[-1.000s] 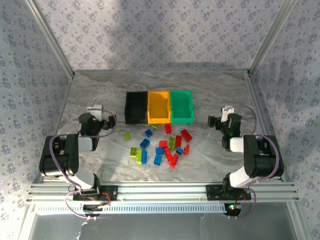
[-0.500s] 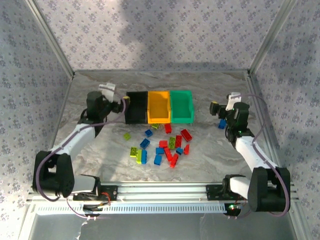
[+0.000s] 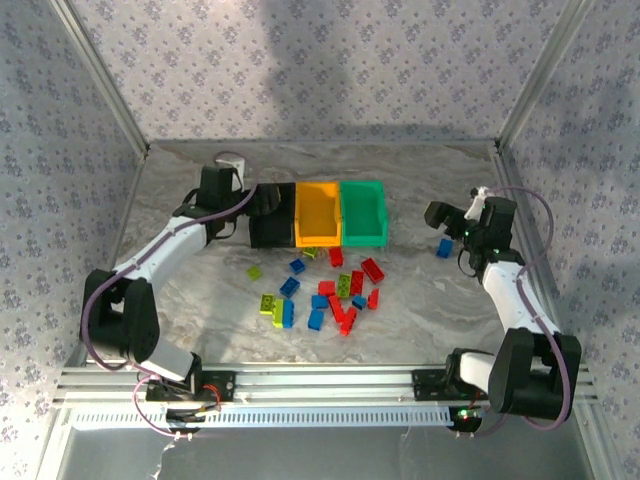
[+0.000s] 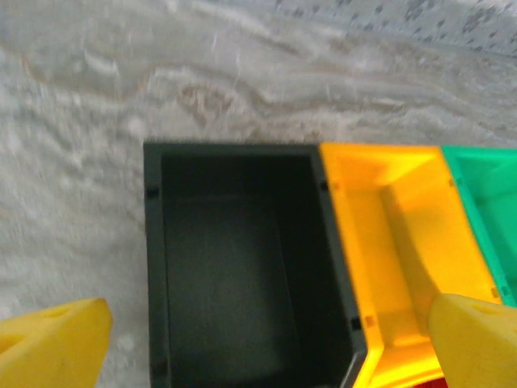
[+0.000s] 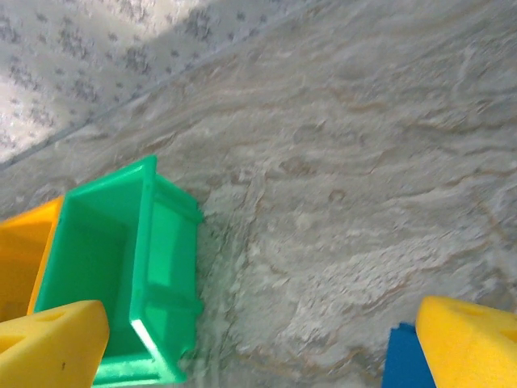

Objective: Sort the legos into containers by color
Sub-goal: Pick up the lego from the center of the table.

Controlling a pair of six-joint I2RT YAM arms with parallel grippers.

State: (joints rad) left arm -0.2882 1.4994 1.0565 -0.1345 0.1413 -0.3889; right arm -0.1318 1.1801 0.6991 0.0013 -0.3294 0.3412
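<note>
The legos (image 3: 330, 288) lie scattered in red, blue and lime on the table in front of the containers. One blue brick (image 3: 444, 247) lies apart at the right, and it shows again (image 5: 406, 361) beside my right finger (image 5: 472, 339). The black bin (image 3: 271, 240), orange-yellow bin (image 3: 318, 238) and green bin (image 3: 364, 236) stand side by side. My left gripper (image 3: 266, 202) hovers open over the black bin (image 4: 152, 267), which looks empty. My right gripper (image 3: 434, 214) is open above bare table, right of the green bin (image 5: 174, 242).
Metal frame posts and patterned walls close in the back and both sides. A rail runs along the near edge by the arm bases. In the left wrist view the orange-yellow bin (image 4: 404, 242) and green bin (image 4: 477, 202) sit right of the black one.
Both arms have stretched out from their folded pose. The left gripper swung right to over the black bin. The right gripper rose toward the back, uncovering the lone blue brick.
</note>
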